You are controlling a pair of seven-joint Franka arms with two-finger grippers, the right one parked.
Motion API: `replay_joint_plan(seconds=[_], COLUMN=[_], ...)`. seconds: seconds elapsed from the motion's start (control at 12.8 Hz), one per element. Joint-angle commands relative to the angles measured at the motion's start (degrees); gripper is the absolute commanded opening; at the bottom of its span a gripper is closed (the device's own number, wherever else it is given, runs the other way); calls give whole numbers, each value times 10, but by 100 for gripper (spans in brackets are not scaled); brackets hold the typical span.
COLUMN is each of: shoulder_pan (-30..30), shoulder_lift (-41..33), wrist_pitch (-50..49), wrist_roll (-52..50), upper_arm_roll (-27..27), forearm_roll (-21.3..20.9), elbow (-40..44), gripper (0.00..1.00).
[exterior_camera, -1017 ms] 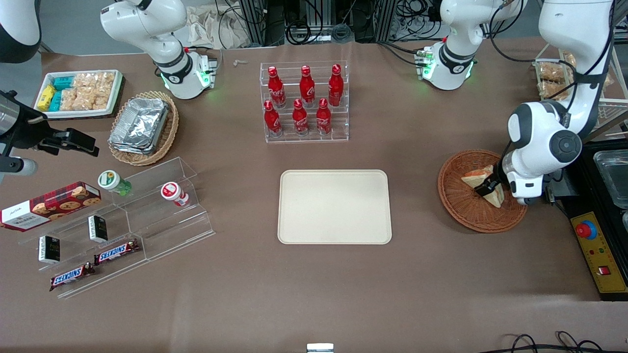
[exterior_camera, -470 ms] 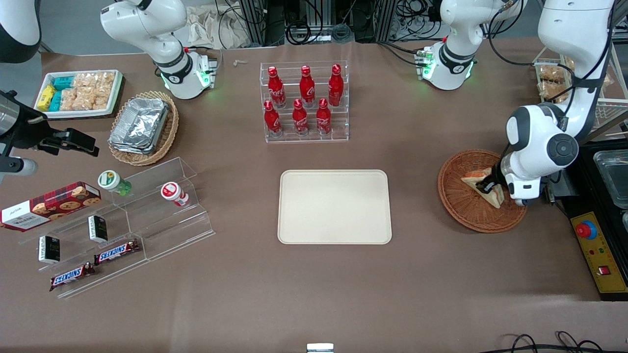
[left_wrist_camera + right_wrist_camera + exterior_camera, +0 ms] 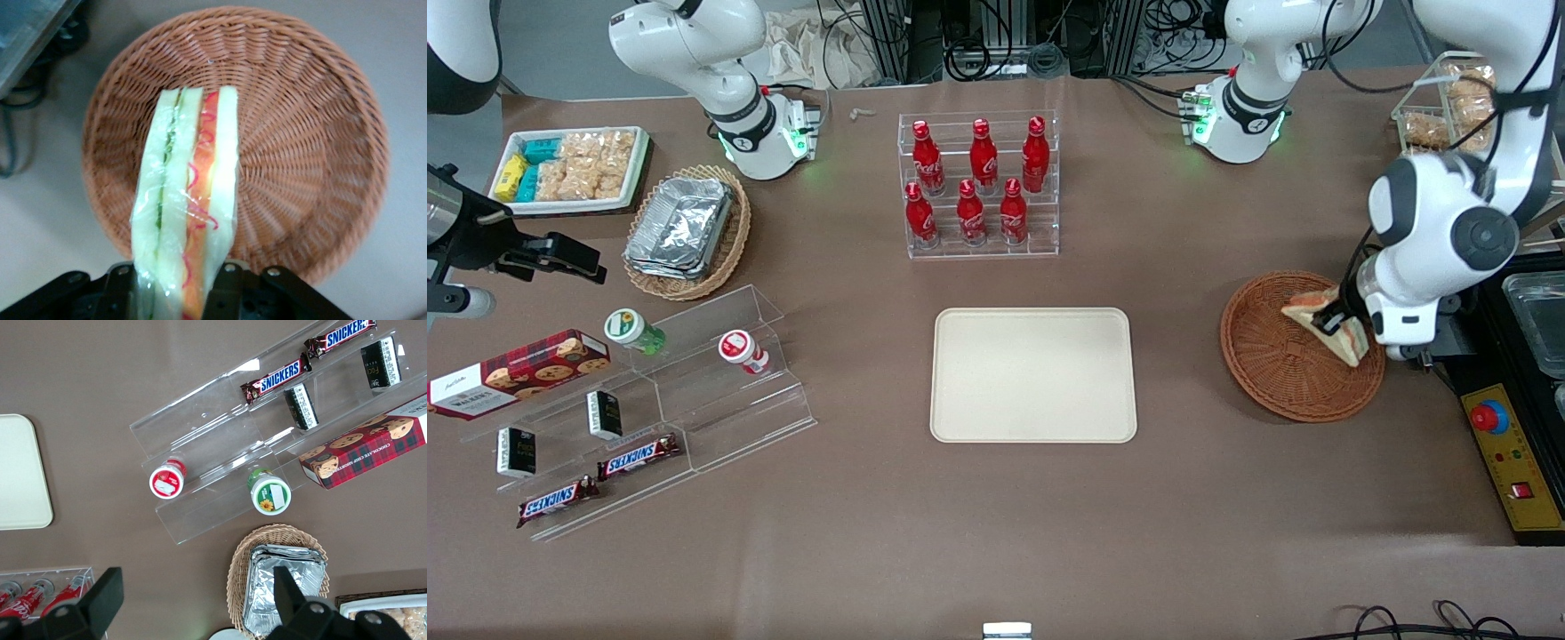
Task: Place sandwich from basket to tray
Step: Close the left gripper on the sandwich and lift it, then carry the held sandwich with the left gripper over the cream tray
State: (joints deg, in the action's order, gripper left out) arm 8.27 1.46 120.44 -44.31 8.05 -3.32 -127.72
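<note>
Cream-beige and plain, the flat rectangular tray (image 3: 1034, 374) with its low rim lies well apart from my pincer (image 3: 1336, 317), toward the parked arm's end of the worktop (image 3: 996, 524), with bare brown surface between. Next comes the round reddish-brown wicker basket (image 3: 1294, 373), directly under my pincer. My pincer is clenched on the triangular wedge sandwich (image 3: 1327, 320) of pale white bread, wrapped in clear film, its red, orange and green layers showing along the cut edge in the wrist view (image 3: 190, 220). The wedge seems lifted clear of the weave, though I cannot be sure its lowest corner is free.

My worry is the grip: soft bread under slick film could slide or squash between the fingers (image 3: 230, 293), and most of the wedge juts out past them, so a quick swing toward the tray might tip it loose. A trailing corner could also catch the basket rim.

Where the fingers meet the bread is visible at the bottom of the wrist view, and my own wrist housing hides part of the basket from the front.
</note>
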Motion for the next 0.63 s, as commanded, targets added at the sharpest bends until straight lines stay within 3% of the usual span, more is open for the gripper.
replay_joint_plan(seconds=[0.0,0.23,0.55], shoulder_pan=[-2,-2,-4], shoulder_lift=[-23,-28,-2], wrist_pitch=[-125,-175,-141], wrist_roll=[5,4,5], upper_arm_roll=[61,120,236], forearm_roll=[-11,9,37], elbow=[79,121,151], gripper=[0,0,0])
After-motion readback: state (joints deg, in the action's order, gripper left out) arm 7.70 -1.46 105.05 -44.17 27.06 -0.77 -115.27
